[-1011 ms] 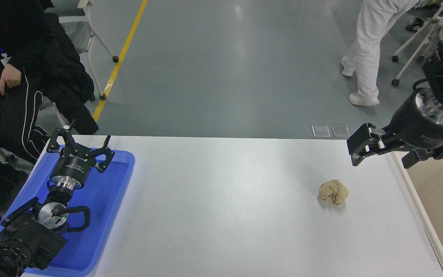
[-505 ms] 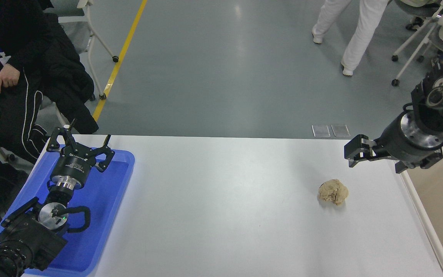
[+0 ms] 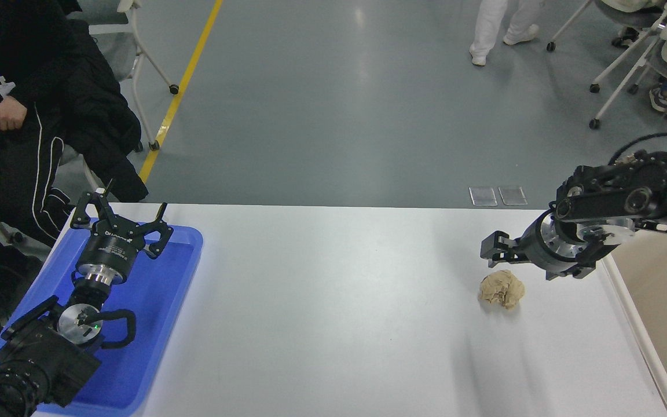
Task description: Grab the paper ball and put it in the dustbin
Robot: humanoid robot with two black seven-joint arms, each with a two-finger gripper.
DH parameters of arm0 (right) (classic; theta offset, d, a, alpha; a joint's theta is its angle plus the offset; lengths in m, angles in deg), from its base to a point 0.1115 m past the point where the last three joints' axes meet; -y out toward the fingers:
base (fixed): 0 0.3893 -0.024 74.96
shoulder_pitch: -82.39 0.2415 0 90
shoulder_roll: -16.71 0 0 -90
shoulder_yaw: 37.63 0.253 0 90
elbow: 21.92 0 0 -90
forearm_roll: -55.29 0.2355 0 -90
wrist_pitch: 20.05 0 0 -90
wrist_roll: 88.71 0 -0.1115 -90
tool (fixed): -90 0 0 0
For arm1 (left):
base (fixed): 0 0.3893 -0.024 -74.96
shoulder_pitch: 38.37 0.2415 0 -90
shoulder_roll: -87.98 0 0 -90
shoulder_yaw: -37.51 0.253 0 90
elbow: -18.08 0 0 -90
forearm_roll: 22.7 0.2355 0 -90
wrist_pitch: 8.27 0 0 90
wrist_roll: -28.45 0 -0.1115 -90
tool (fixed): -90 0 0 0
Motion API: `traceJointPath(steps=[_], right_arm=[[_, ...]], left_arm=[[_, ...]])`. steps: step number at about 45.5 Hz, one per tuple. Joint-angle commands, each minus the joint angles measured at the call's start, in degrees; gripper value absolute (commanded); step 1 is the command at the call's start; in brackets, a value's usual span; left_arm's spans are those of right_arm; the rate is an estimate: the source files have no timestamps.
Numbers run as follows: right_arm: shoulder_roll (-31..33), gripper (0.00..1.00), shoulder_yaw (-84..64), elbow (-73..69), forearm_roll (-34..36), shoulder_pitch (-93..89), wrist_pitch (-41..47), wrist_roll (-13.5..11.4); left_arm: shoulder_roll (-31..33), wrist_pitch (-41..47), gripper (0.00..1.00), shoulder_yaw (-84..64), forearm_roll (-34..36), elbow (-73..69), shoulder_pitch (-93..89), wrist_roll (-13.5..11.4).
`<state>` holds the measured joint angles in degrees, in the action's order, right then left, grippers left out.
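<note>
far left: a seated person in black clothing (image 3: 15, 116) sits beyond the table's corner, one hand (image 3: 6, 120) resting in the lap. the left gripper (image 3: 120, 223) is parked over the blue tray (image 3: 154, 324) at the near-left side of the white table (image 3: 322, 313); its fingers (image 3: 87, 209) are spread wide apart, pointing away from the camera, holding nothing.

centre: bare tabletop only.

right: the paper ball (image 3: 501, 289) lies on the table, loose and ungripped. the right gripper (image 3: 493, 250) comes in from the right edge with its arm lying nearly level, tips pointing down. the tips sit just above and slightly to the far side of the ball, close to its upper left, with no visible contact. whether these fingers are apart or together cannot be told from this angle.

far right: the dustbin (image 3: 637, 324) stands at the table's right edge, behind the gripper's wrist, near the ball but not touching it. a person in white (image 3: 498, 23) stands on the floor beyond.
</note>
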<state>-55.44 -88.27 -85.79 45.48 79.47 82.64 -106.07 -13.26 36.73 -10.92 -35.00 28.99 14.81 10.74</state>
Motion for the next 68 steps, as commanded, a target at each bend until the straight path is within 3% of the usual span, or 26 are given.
traceJointPath(steps=[1,14,41,46,51,53,57,58,68], right_arm=[[-3.96,1.0,3.62,12.62,-5.4,-11.05,-0.57,1.19],[-7.21,1.0,3.62,22.03,-5.66,-17.29,-0.57,3.12],[-11.61,0.99,3.18,31.97,-12.08,-23.18,-0.83,3.12],[-11.7,0.87,3.09,32.05,-12.17,-23.53,-0.66,3.12],[-11.7,0.62,2.92,32.05,-13.13,-23.71,0.05,3.12],[-11.7,0.49,2.83,31.97,-13.75,-23.71,0.22,3.03],[-11.7,0.05,2.83,31.88,-14.63,-23.62,1.45,3.03],[-11.7,0.0,2.83,31.88,-14.71,-23.62,1.98,3.03],[-11.35,0.0,2.83,31.97,-14.19,-23.01,2.68,3.12]], left_arm=[[0.0,0.0,1.0,0.0,0.0,-0.02,-0.01,-0.04],[0.0,0.0,1.0,0.0,0.0,-0.02,-0.01,-0.04],[0.0,0.0,1.0,0.0,-0.09,-0.02,-0.01,-0.04],[0.0,0.0,1.0,0.0,-0.09,-0.02,-0.01,-0.04],[0.0,0.0,1.0,0.0,-0.09,-0.02,-0.01,-0.04],[0.0,0.0,1.0,0.0,-0.09,-0.02,-0.01,-0.04],[0.0,0.0,1.0,0.0,-0.09,-0.02,-0.01,-0.04],[0.0,0.0,1.0,0.0,-0.09,-0.02,-0.01,-0.04],[0.0,0.0,1.0,0.0,-0.09,-0.02,-0.01,-0.04]])
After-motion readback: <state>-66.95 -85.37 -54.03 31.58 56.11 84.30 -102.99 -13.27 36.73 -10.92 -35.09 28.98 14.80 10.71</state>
